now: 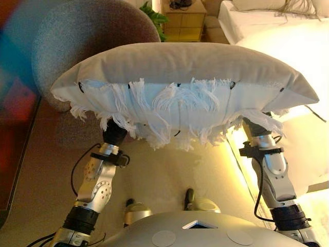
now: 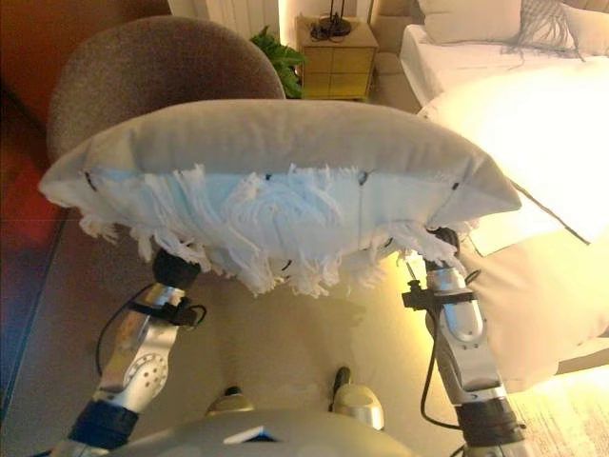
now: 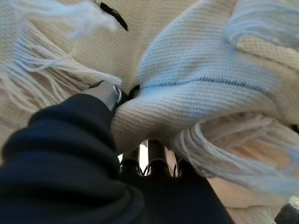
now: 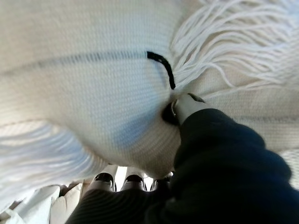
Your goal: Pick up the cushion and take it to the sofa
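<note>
A large beige cushion (image 1: 180,67) with white fringe and dark stitches is held up in front of me, upright in both hands. My left hand (image 3: 108,93) is under its left end, a fold of the cloth pinched between the thumb and the fingers (image 3: 149,161). Under the right end, my right hand (image 4: 187,106) grips the same way, its thumb pressed into the fabric. In the eye views only the dark wrists (image 1: 114,135) (image 2: 442,243) show below the fringe.
A grey round-backed armchair (image 1: 77,36) stands ahead on the left. A white bed (image 1: 288,41) fills the right side, its edge close to my right arm. A wooden nightstand (image 1: 185,20) and a green plant (image 1: 154,18) are at the back.
</note>
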